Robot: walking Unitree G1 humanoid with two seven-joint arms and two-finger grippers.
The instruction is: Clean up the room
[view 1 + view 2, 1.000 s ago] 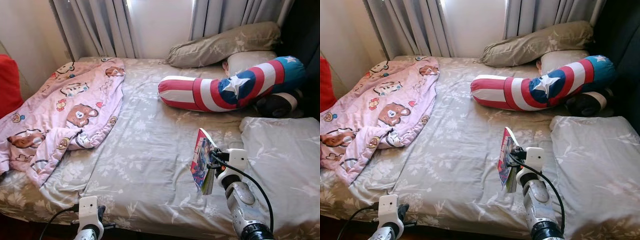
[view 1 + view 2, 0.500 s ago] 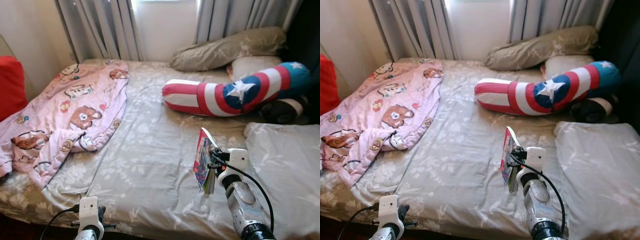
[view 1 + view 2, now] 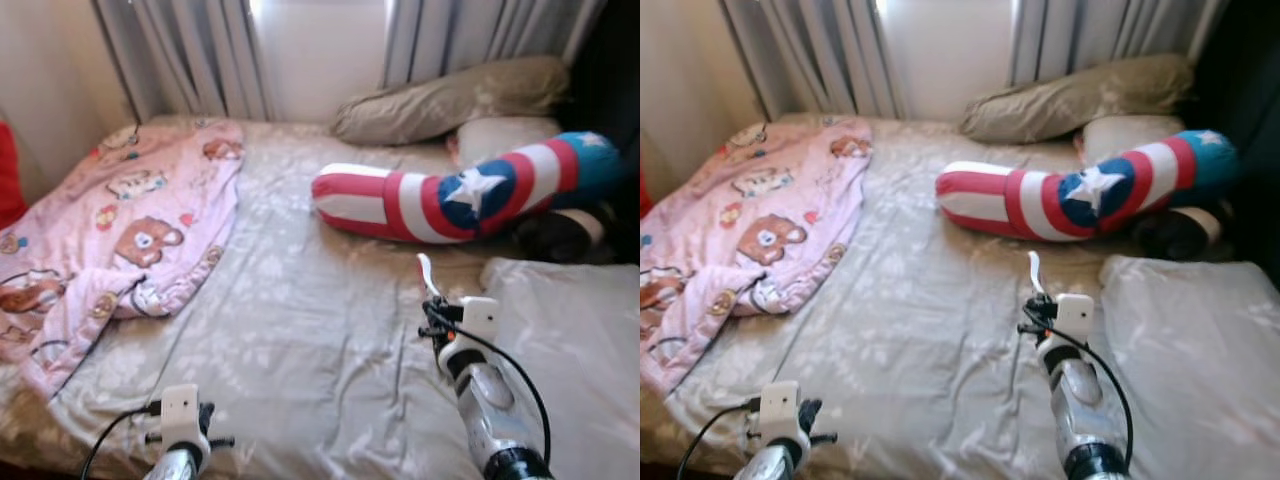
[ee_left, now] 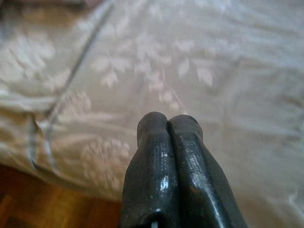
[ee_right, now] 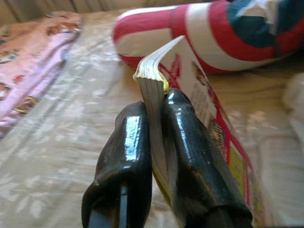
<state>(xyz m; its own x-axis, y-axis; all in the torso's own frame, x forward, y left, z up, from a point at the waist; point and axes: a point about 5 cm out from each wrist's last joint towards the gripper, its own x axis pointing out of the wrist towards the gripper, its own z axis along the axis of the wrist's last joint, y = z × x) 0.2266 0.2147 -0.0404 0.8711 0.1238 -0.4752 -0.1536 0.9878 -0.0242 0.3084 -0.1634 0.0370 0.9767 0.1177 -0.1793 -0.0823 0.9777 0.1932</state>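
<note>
Book is what the right gripper carries: a thin, glossy paperback, its jaws clamped across the page block near one corner, above the middle of the bed. In the head views it stands edge-on above the wrist, a pale sliver just on the near side of the striped star bolster. I judge it light but floppy; held at a corner, the covers and pages can fan or sag, and the slick cover could slide between the black fingers if swung fast. A hold nearer the spine, deeper across the block, would steady it. The left gripper hangs low at the near left edge of the bed, its jaws pressed together on nothing. A pink bear-print blanket lies crumpled on the far left, and pillows sit at the far right by the curtains.
</note>
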